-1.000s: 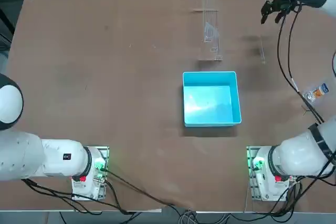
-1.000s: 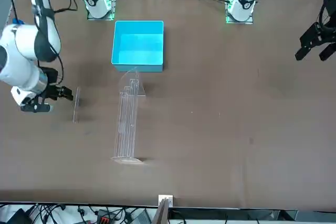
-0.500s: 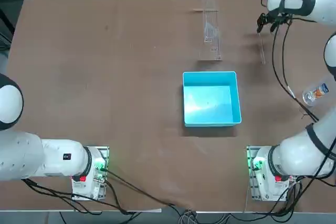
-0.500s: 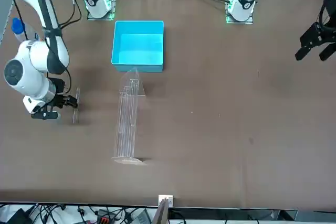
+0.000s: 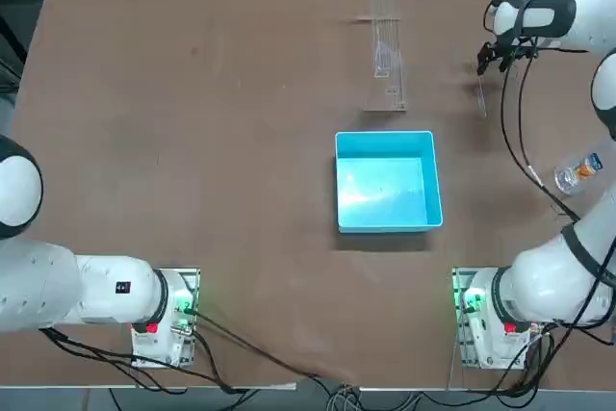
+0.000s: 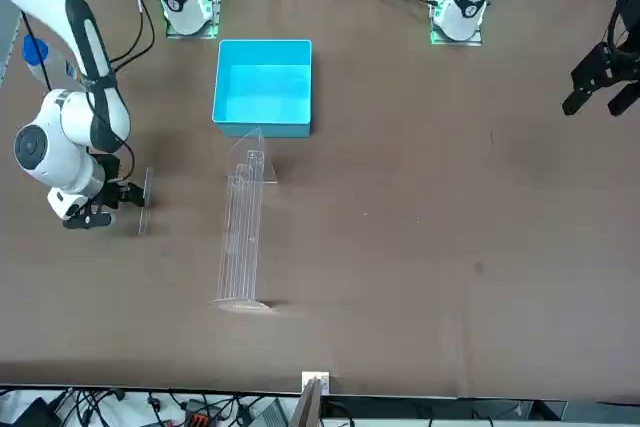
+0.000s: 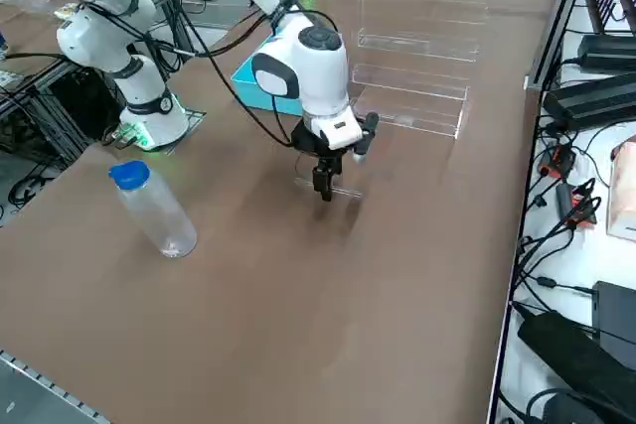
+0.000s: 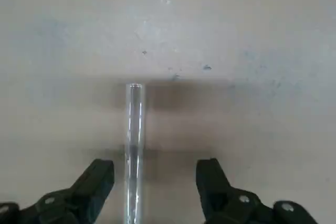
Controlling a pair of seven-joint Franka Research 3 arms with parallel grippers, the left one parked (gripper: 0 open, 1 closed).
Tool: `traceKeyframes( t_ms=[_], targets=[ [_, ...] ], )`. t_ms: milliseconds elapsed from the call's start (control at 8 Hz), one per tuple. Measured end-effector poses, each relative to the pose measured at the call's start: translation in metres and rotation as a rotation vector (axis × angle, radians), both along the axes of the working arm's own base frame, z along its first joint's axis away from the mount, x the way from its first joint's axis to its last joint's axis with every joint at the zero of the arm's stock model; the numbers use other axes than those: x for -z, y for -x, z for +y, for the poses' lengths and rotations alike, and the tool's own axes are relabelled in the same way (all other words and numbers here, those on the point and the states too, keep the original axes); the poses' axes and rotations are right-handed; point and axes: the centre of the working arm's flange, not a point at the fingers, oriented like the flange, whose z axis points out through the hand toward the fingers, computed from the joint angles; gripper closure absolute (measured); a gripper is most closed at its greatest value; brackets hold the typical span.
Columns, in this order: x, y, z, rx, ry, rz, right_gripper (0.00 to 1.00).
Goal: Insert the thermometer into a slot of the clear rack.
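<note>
The thermometer (image 8: 133,150) is a thin clear glass rod lying flat on the brown table (image 5: 192,93), right of the clear rack (image 5: 385,45). My right gripper (image 8: 156,174) is low over the rod's far end and open. The rod lies between the two black fingers (image 8: 95,181), closer to one of them and touching neither. In the top view the gripper (image 5: 491,57) sits at the far end of the thermometer (image 5: 480,98). The front view shows the thermometer (image 6: 146,197) beside the rack (image 6: 242,232), which lies long and narrow and holds nothing.
A blue square bin (image 5: 387,180) stands just on the near side of the rack. A small clear bottle (image 5: 577,172) lies near the table's right edge. The arm's black cables (image 5: 515,132) hang between the gripper and the bottle.
My right gripper has come down and toward the thermometer's far end, and now straddles it. Its fingers have narrowed slightly. The thermometer and rack have not moved.
</note>
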Motion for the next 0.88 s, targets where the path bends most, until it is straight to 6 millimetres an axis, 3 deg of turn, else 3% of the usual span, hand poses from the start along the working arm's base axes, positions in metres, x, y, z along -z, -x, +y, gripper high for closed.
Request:
traceKeyframes(
  t_ms=[375,875],
  targets=[
    [0.02,0.001,0.01,-0.004,-0.016,0.014,0.11],
    [0.033,-0.002,0.022,0.01,-0.045,-0.014,0.13]
  ],
)
